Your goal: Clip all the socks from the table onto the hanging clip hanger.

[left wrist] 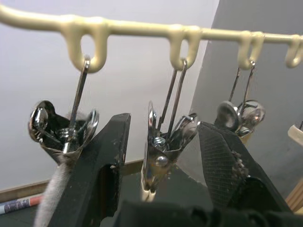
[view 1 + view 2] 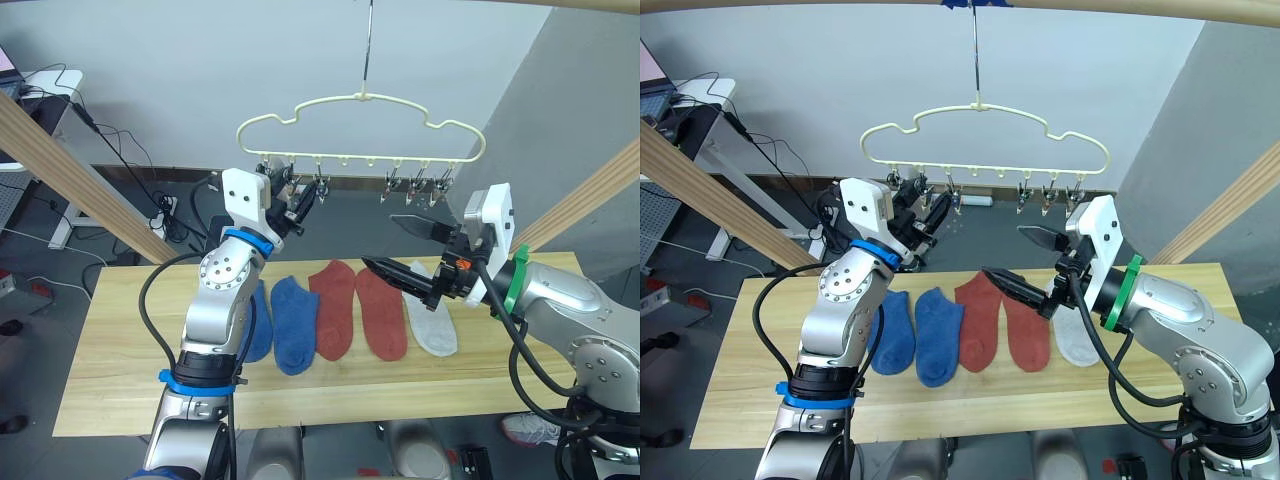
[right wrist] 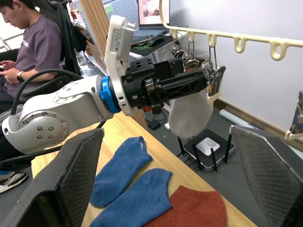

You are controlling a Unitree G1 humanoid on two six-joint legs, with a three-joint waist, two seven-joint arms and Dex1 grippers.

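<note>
Left claw [image 1: 163, 156] raised to the clip hanger [image 2: 362, 100], fingers part open on either side of one metal clip [image 1: 165, 151], not pressing it. Right claw [image 2: 398, 245] held a little higher, fingers wide apart, holding nothing.

One light grey sock [image 3: 191, 112] already hanging from a clip near the hanger's left end, just beside the left claw's fingers. Five socks on the surface [image 2: 120, 350] in a row: two blue socks [image 2: 295, 322] at the left, touching each other, the leftmost partly hidden behind the left arm; two rust red socks [image 2: 355, 310] in the middle, side by side; a second light grey sock [image 2: 432, 318] at the right, partly hidden behind the right claw.

Hanger hung by a long metal hook [image 2: 369, 45], pale wavy wire outline above, row of small clips below, the right-hand clips [image 2: 415, 185] bare. Hanger well above the row of socks, over the far edge of the surface.

Slanted wooden poles [image 2: 70, 170] at both sides. Seated person [image 3: 28, 42] in the background of the right wrist view, beside a desk with cables.
</note>
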